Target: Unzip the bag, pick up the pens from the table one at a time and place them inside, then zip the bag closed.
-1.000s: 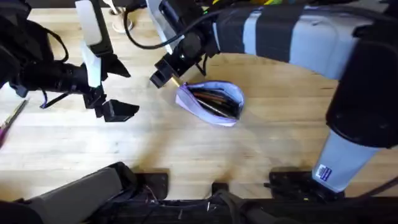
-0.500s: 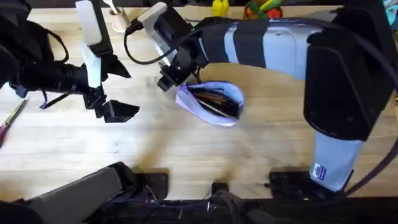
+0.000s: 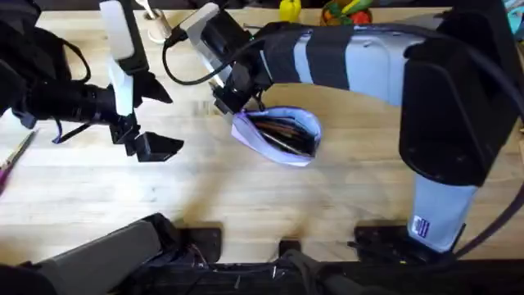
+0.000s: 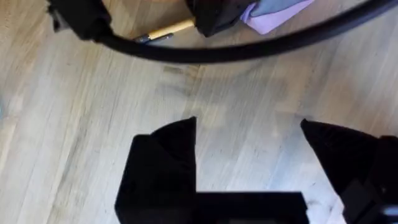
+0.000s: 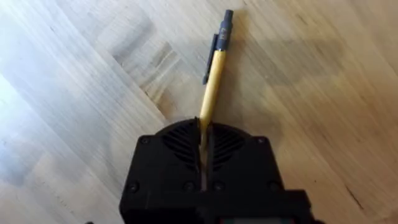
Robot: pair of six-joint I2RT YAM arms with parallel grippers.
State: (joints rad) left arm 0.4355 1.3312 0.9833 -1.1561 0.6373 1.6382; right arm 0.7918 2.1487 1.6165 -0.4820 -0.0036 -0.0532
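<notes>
The lavender bag (image 3: 278, 138) lies open on the table (image 3: 246, 188), with dark pens (image 3: 282, 129) showing inside. My right gripper (image 3: 232, 100) is just off the bag's far-left end. In the right wrist view this gripper (image 5: 204, 146) is shut on the tan-yellow pen (image 5: 212, 74), whose dark tip points away low over the wood. The left wrist view shows that pen (image 4: 166, 30) sticking out from the right gripper beside the bag (image 4: 273, 9). My left gripper (image 3: 151, 135) is open and empty, left of the bag; its fingers (image 4: 165, 162) stand wide apart.
A small beige cup with white sticks (image 3: 155, 24) stands at the back. Bright toys (image 3: 288, 10) sit at the far edge. A pink-red stick (image 3: 12, 160) lies at the left edge. The right arm's black cable (image 4: 261, 46) hangs between the grippers.
The right arm has come down and its gripper has shifted slightly right, toward the bag's end, still holding the pen. The left arm and bag have not moved.
</notes>
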